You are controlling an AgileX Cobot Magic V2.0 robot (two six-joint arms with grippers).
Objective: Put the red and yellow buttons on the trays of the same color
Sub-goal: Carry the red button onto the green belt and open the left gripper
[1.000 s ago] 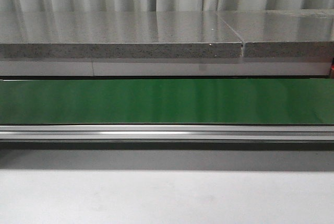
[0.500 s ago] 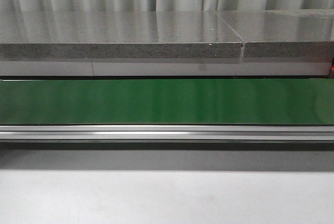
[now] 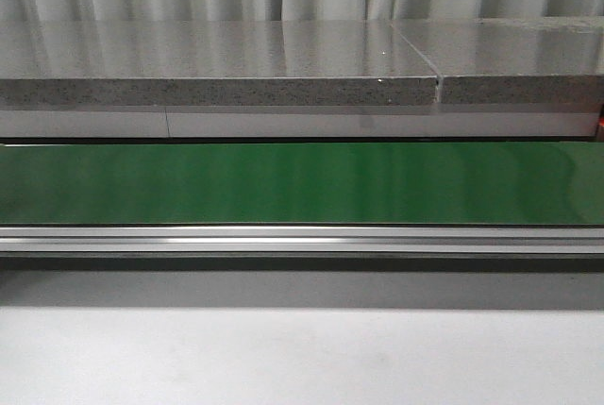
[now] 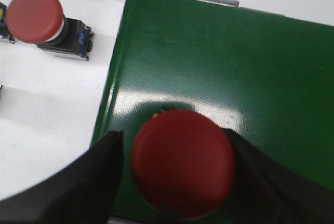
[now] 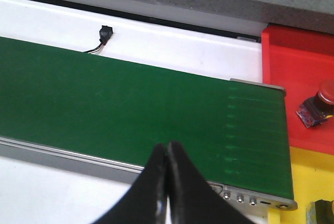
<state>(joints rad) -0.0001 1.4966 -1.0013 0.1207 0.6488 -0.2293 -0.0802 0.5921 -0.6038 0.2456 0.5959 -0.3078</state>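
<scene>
On my left wrist view, the left gripper (image 4: 175,153) has a red button (image 4: 181,162) between its two dark fingers (image 4: 99,174). The button's cap is a broad, smooth, matte red dome, seen from above so that it hides its own body; a sliver of yellow shows at the cap's rim. It sits over the green conveyor belt (image 4: 219,62), close to the belt's end and its side edge. The fingers flank the cap closely on both sides, but I cannot tell whether they are truly pinching it.

Off the belt, on the white desk (image 4: 47,109), a second red button (image 4: 44,21) stands upright, with a red mushroom cap on a black and blue body.

On my right wrist view, the right gripper (image 5: 167,174) has its fingers pressed together with nothing between them, above the belt's near rail. Past the belt's end I see the red tray (image 5: 292,72) with a red-capped button (image 5: 319,104) lying in it, and beside it the yellow tray (image 5: 308,174).

The front view shows only bare belt.
</scene>
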